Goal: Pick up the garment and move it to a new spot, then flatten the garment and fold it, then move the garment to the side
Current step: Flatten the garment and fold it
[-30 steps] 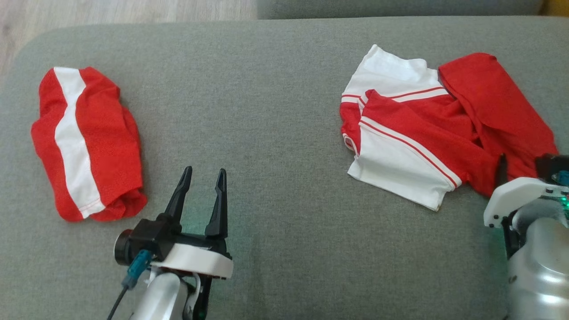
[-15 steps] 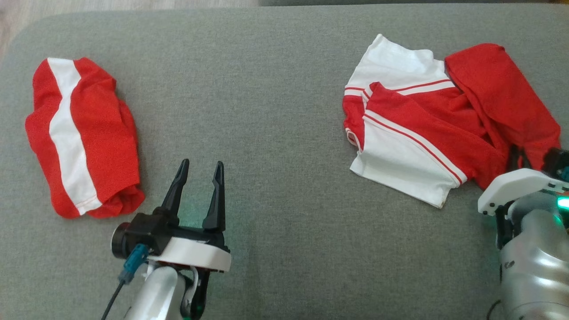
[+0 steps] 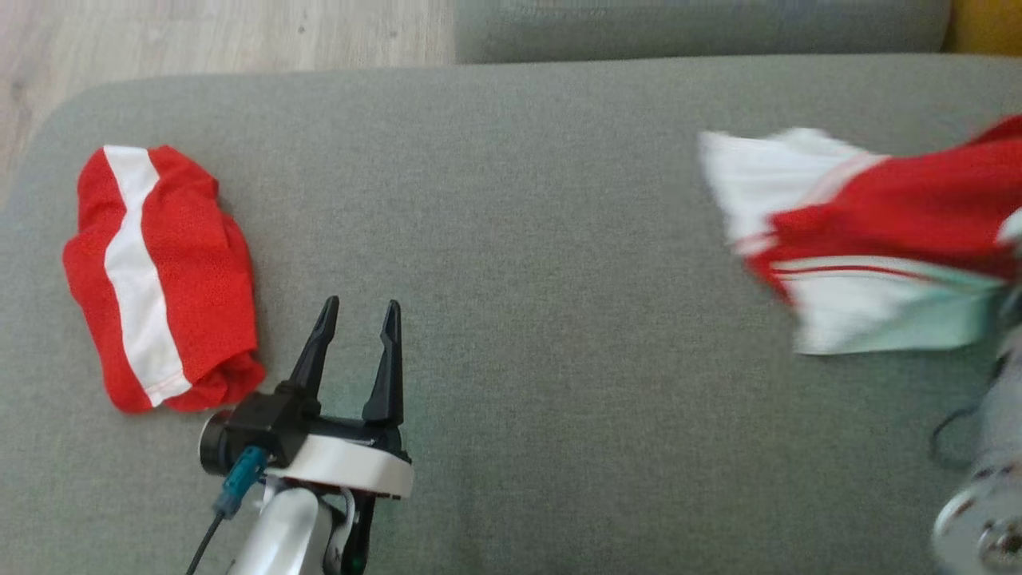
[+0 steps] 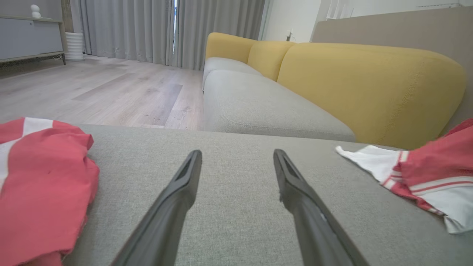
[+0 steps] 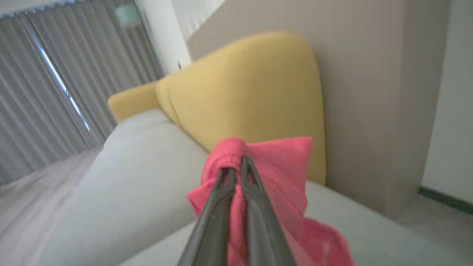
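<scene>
Garment (image 3: 878, 208), red and white, shows blurred at the frame's right edge over the grey cushion (image 3: 519, 239), a red fold pinched by the right gripper (image 5: 235, 168). Left gripper (image 3: 361, 307) stands spread at lower left

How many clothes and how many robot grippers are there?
Clothes: 2 (left garment, right garment)
Grippers: 2 (left gripper, right gripper)
Total: 4
</scene>
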Controlling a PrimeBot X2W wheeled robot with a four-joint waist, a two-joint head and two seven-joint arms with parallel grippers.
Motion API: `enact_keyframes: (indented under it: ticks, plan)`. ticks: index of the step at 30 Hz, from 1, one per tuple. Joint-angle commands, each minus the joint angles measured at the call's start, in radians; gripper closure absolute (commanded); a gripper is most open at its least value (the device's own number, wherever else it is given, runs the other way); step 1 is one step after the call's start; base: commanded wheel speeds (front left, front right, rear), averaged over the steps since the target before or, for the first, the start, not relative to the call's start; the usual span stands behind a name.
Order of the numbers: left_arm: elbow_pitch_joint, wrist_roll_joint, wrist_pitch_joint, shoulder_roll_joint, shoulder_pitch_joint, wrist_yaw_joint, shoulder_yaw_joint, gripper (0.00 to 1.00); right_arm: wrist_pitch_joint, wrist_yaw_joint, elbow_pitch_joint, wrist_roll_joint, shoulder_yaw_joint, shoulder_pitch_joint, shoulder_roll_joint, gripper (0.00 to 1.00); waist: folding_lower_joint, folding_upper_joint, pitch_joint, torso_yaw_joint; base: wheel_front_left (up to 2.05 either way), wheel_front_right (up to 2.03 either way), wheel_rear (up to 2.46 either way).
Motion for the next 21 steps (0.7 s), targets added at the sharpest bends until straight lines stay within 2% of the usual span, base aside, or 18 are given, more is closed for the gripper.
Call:
enact_keyframes:
  ticks: [1, 4, 7, 11, 14, 15, 16, 18, 19, 21]
  plan:
    - [-0.026, -0.009, -0.01, 0.002, 0.002, 0.007, 0.033, 0.0, 0.013, 0.007, -0.08, -0.01, 0.03, -0.091, -0.033, 1.0, 0.0, 0.0, -0.025, 0.004, 0.0, 0.0, 0.0]
    - [-0.03, -0.021, -0.01, 0.002, 0.018, 0.01, 0.031, 0.0, 0.04, 0.007, -0.155, -0.032, 0.099, -0.148, -0.035, 1.0, 0.0, 0.0, -0.051, 0.014, 0.0, 0.0, 0.0]
    - [-0.035, -0.03, -0.01, 0.002, 0.034, 0.015, 0.024, 0.0, 0.06, 0.007, -0.227, -0.057, 0.215, -0.17, -0.016, 1.0, 0.0, 0.0, -0.071, 0.026, 0.0, 0.0, 0.0]
    - [-0.038, -0.036, -0.01, 0.002, 0.048, 0.02, 0.018, 0.0, 0.112, 0.007, -0.279, -0.069, 0.4, -0.111, 0.016, 1.0, 0.0, 0.0, -0.087, 0.048, 0.0, 0.0, 0.0]
    - [-0.039, -0.037, -0.01, 0.002, 0.048, 0.02, 0.012, 0.0, 0.148, 0.007, -0.257, -0.029, 0.563, -0.009, 0.022, 1.0, 0.0, 0.0, -0.084, 0.073, 0.0, 0.0, 0.0]
    - [-0.039, -0.037, -0.01, 0.002, 0.048, 0.02, 0.012, 0.0, 0.148, 0.007, -0.257, -0.029, 0.563, -0.009, 0.022, 1.0, 0.0, 0.0, -0.084, 0.073, 0.0, 0.0, 0.0]
    - [-0.041, -0.038, -0.01, 0.002, 0.042, 0.019, 0.005, 0.0, 0.151, 0.007, -0.217, 0.037, 0.681, 0.065, 0.022, 1.0, 0.0, 0.0, -0.075, 0.093, 0.0, 0.0, 0.0]
    - [-0.039, -0.038, -0.01, 0.002, 0.035, 0.017, 0.0, 0.0, 0.144, 0.007, -0.174, 0.094, 0.796, 0.14, 0.022, 1.0, 0.0, 0.0, -0.067, 0.113, 0.0, 0.0, 0.0]
    - [-0.039, -0.038, -0.01, 0.002, 0.035, 0.017, 0.0, 0.0, 0.144, 0.007, -0.174, 0.094, 0.796, 0.14, 0.022, 1.0, 0.0, 0.0, -0.067, 0.113, 0.0, 0.0, 0.0]
    - [-0.036, -0.039, -0.01, 0.002, 0.028, 0.017, -0.004, 0.0, 0.131, 0.007, -0.141, 0.164, 0.922, 0.201, 0.022, 0.0, 0.0, 0.0, -0.058, 0.131, 0.0, 0.0, 0.0]
